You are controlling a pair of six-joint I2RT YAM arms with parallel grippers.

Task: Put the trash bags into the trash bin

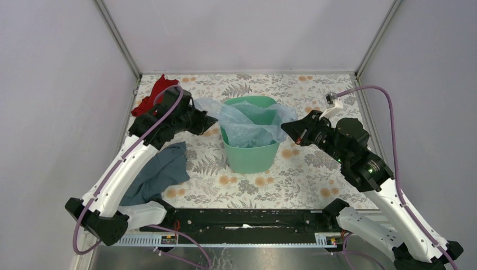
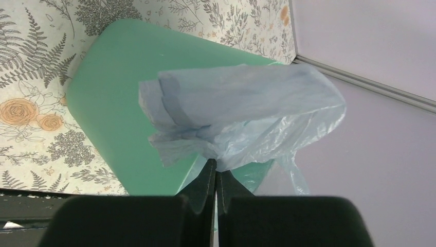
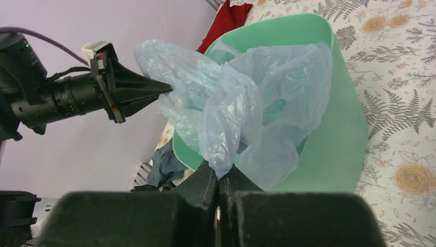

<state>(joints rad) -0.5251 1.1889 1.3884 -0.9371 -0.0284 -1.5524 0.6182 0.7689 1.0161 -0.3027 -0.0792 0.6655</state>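
1. The mint-green trash bin (image 1: 250,157) stands upright on the floral-patterned tabletop (image 1: 304,180), its mouth open upward.
2. The pale-blue translucent trash bag (image 1: 247,121) is draped across the bin's mouth. Some of the crinkled film sags inside the rim. The rest bunches above the rim and spills past it on the left and right.
3. The left gripper (image 1: 212,119) sits just beside the bin's upper left rim. In the left wrist view its jaws are pressed together, with a twisted pinch of the bag's film caught at the tips.
4. The right gripper (image 1: 284,128) sits just beside the bin's upper right rim. In the right wrist view its jaws are closed on a hanging fold of the same bag.
5. Between the two grips, the bag spans the top of the bin from side to side.
6. A grey-blue cloth (image 1: 160,171) lies crumpled on the tabletop to the left of the bin, towards the arm bases and partly under the left arm.
7. A red cloth (image 1: 149,101) lies left of the bin and farther back, against the left wall.
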